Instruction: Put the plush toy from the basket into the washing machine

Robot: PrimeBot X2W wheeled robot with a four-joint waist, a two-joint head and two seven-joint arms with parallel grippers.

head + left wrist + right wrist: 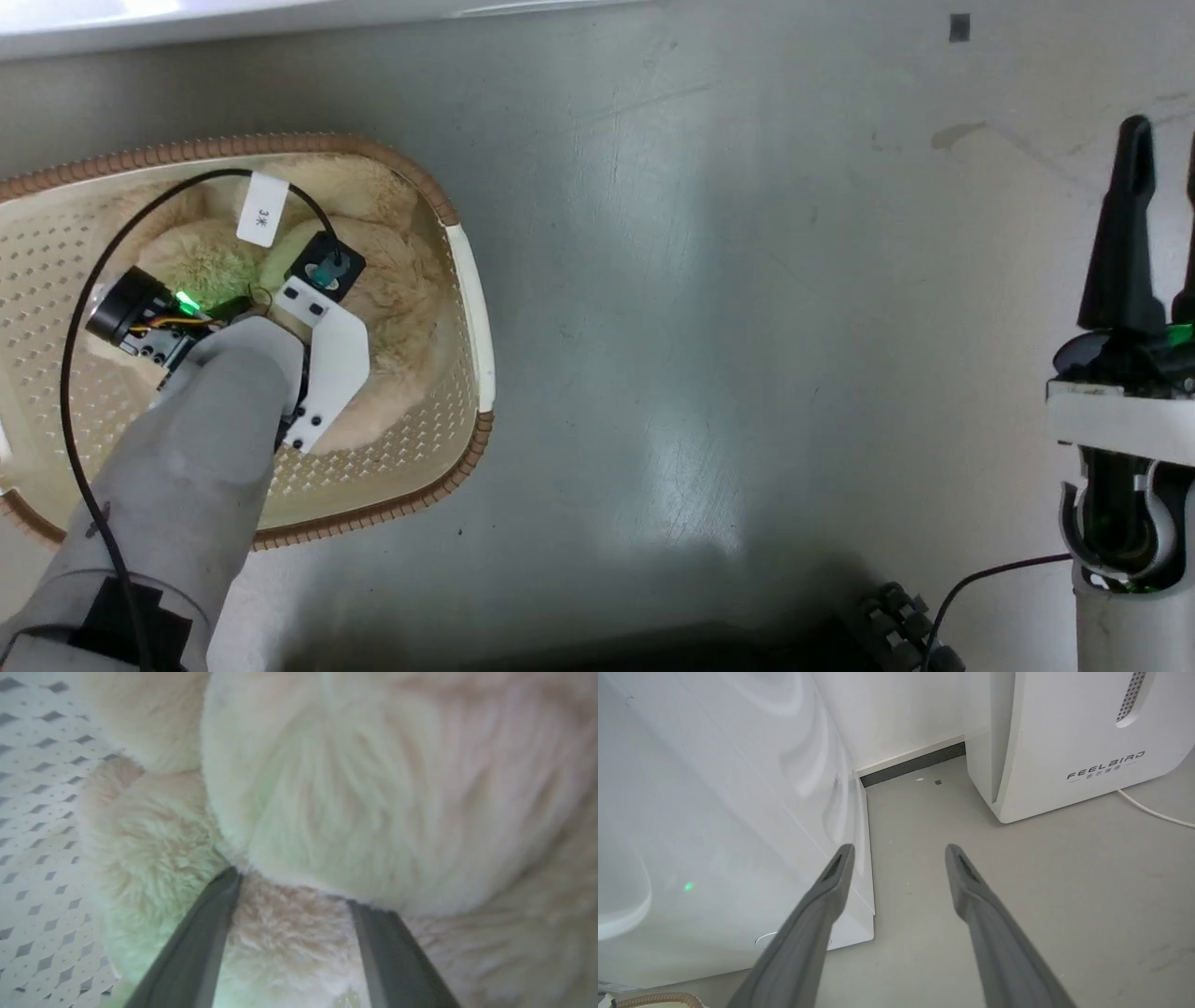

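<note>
Left side of head view: plush toy (397,280) lies in basket (470,280), filling most of it. Basket sits on grey floor (747,327). Your left gripper (294,889) is down inside basket, fingers spread, tips sunk in fur, straddling lump of pile, not clamped on it. Your right gripper (899,851) hangs above floor, well apart from basket, fingers spread. White front of washing machine (714,812) shows just beside its fingers in right wrist view, FEELBIRD appliance (1064,751) beyond.
</note>
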